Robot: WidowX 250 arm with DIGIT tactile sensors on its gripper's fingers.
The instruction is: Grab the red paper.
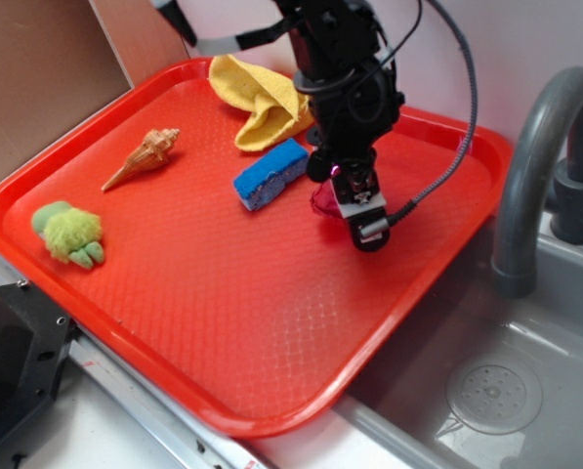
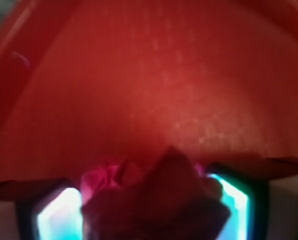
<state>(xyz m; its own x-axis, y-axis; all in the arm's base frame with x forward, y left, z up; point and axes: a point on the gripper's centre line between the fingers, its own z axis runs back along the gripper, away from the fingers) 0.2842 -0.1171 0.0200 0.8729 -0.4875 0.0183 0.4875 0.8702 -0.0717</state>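
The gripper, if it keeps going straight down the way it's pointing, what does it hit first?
The red paper. In the wrist view it already sits between the fingers of the gripper; below is the red tray. Whether the pads touch the paper is unclear.

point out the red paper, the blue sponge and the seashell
red paper [image 2: 153,200], wrist view, middle of the wad between the fingers
blue sponge [image 1: 270,174], exterior view, centre of its top face
seashell [image 1: 145,158], exterior view, mid-body
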